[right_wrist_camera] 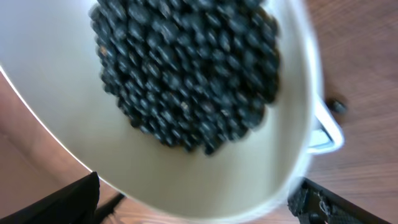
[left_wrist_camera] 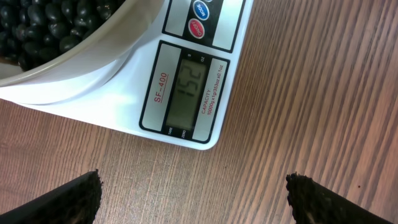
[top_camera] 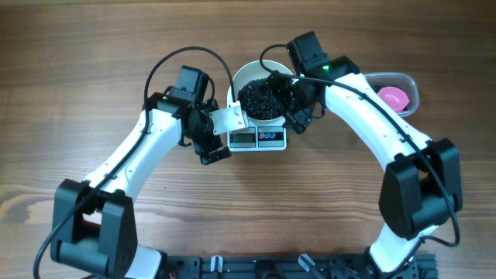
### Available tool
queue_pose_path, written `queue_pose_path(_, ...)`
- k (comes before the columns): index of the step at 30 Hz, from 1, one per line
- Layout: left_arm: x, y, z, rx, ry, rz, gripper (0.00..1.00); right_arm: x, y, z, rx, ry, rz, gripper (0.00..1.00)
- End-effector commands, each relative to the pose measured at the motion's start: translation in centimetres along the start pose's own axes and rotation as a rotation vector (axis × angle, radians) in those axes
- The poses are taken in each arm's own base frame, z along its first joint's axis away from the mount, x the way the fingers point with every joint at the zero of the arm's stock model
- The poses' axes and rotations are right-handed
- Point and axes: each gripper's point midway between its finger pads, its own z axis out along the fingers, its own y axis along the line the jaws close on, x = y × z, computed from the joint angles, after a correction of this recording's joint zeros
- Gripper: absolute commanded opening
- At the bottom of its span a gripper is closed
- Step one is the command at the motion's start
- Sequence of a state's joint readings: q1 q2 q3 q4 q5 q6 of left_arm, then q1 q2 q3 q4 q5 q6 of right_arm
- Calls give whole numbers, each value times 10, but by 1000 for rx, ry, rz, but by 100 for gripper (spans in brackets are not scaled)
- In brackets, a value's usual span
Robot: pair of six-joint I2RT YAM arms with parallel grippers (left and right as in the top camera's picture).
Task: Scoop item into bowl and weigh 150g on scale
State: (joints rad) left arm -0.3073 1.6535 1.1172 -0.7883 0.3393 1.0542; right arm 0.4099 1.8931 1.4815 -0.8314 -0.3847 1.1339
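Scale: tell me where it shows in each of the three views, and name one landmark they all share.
Overhead: the scale lies at centre, with its display strip showing just below the bowl.
Left wrist: the scale fills the upper middle, display in plain sight.
Right wrist: only a white corner of the scale shows under the bowl, at the right.
Shared landmark: the white bowl of black beans standing on it.

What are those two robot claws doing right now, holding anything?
Left gripper: open, holding nothing.
Right gripper: open at the deep round white bowl, holding nothing.
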Motion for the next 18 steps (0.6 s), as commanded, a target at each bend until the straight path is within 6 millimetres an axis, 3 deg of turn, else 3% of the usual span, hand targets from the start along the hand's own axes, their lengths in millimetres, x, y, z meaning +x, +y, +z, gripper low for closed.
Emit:
queue_pose_path(1,-1,-4,4,25,-8,13,100,-7,9,6,-39,-12,35,100)
queue_pose_path(6,-1,-4,4,25,-8,13,100,-16,23,5,-94,-52,30,100)
queue_pose_path(12,-1,-4,4,25,-8,13,100,-15,24,5,-97,-44,29,100)
queue_pose_path(14,-1,-4,4,25,-8,13,100,-13,19,5,-76,-37,30,100)
queue_pose_path(18,-1,-4,4,25,-8,13,100,-14,-12,1,25,-3,25,100)
